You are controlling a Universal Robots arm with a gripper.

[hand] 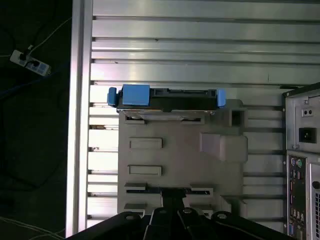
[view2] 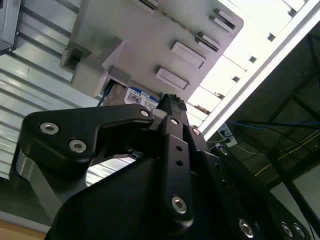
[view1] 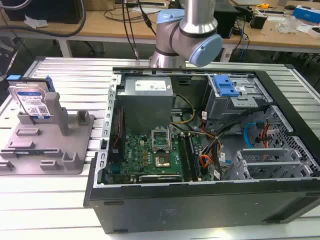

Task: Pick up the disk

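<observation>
The disk (view1: pixel 31 102) stands upright on its edge in a slot at the far end of the grey slotted fixture (view1: pixel 47 145), on the exterior view's left. It is silver with a blue-and-white label and blue side rails. In the first wrist view I look down on the disk's top edge (hand: pixel 167 96), with blue rails at both ends. My black gripper (hand: pixel 172 207) hangs high above the fixture (hand: pixel 175 150), well apart from the disk. In the second wrist view the gripper (view2: pixel 172 107) points toward the disk's label (view2: pixel 140 96).
An open computer case (view1: pixel 200 150) with motherboard, cables and a blue-handled drive cage (view1: pixel 227 87) fills the exterior view's middle and right. The ribbed aluminium table (view1: pixel 60 70) carries both. The arm (view1: pixel 187 30) rises behind the case. A power strip (hand: pixel 30 62) lies on the floor past the table's edge.
</observation>
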